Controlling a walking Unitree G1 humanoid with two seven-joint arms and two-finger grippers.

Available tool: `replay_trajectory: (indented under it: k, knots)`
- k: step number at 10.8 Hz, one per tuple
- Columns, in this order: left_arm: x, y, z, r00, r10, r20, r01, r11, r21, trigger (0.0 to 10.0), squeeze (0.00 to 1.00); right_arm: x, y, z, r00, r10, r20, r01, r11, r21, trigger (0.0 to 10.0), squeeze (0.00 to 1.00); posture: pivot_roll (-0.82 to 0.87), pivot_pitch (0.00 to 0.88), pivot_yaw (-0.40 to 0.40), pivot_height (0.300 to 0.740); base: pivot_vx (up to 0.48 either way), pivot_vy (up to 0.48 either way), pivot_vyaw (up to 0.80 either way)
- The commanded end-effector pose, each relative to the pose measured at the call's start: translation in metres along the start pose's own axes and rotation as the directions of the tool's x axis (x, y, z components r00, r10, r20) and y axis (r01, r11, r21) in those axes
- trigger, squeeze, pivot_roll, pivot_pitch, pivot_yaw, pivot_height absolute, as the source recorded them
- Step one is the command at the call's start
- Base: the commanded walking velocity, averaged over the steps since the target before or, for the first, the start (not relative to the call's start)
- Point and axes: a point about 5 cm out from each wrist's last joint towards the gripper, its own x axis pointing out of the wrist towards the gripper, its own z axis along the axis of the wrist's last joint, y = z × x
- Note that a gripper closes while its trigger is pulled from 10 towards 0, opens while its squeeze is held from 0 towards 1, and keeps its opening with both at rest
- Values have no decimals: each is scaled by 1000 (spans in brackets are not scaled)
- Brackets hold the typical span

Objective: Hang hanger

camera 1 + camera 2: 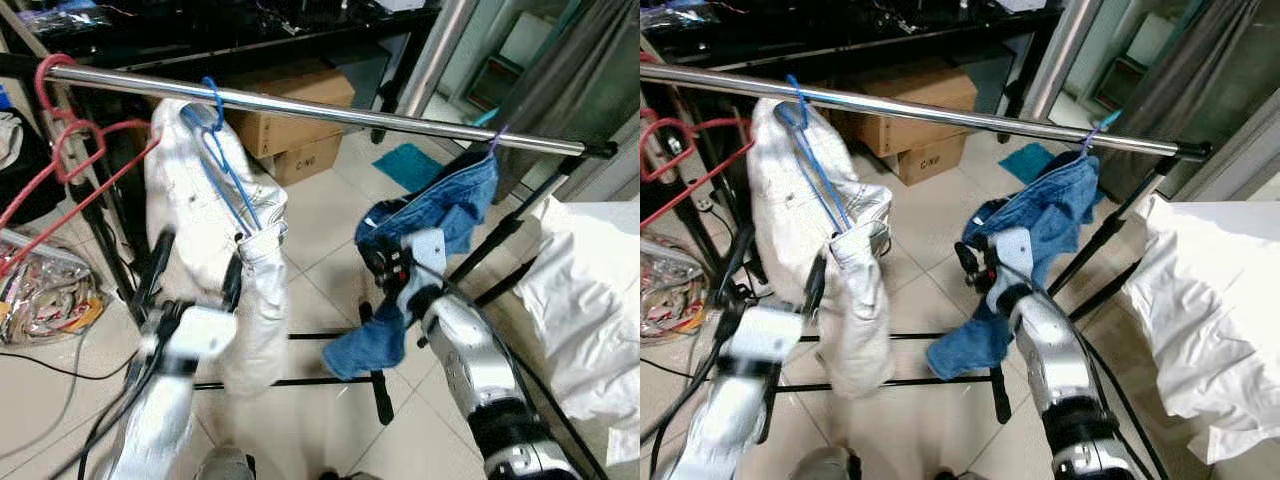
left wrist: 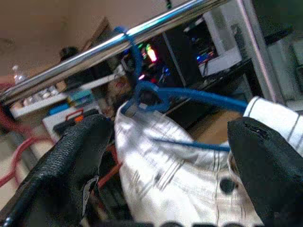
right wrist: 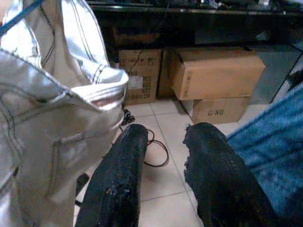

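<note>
A blue hanger (image 1: 226,165) hooks over the silver rail (image 1: 330,112) and carries a white denim garment (image 1: 190,205). Its hook (image 2: 130,40) sits on the rail (image 2: 85,59) in the left wrist view. My left gripper (image 1: 196,270) is below the hanger, open, with its fingers (image 2: 71,161) spread on either side of the garment's lower part. My right gripper (image 1: 377,262) is open at mid height, just in front of blue jeans (image 1: 450,205) that hang from the rail's right end. Nothing lies between its fingers (image 3: 118,189).
A red hanger hangs at the rail's left end. Cardboard boxes (image 1: 290,120) stand behind the rack under a dark shelf. The rack's black base bars (image 1: 330,340) cross the tiled floor. White bedding (image 1: 590,300) lies at right and a bag of clutter (image 1: 40,290) at left.
</note>
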Motion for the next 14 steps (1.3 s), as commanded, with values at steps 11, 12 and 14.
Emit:
replay_trajectory:
  k: [11,12,14]
  knots:
    - [-21,-9,3,988,129,-87,-137,985,-101,10000,0,35,72,10,942,334,-25,-334,933,-137,10000,0,394,59,-194,740,0,0,0]
    - [-24,-12,5,987,130,-94,-140,985,-106,10000,0,37,71,4,944,321,-76,-329,930,-162,10000,0,406,60,-197,740,0,0,0]
    - [-27,-13,7,987,127,-101,-138,984,-112,10000,0,39,87,-7,916,378,-135,-397,903,-164,10000,0,403,60,-192,740,0,0,0]
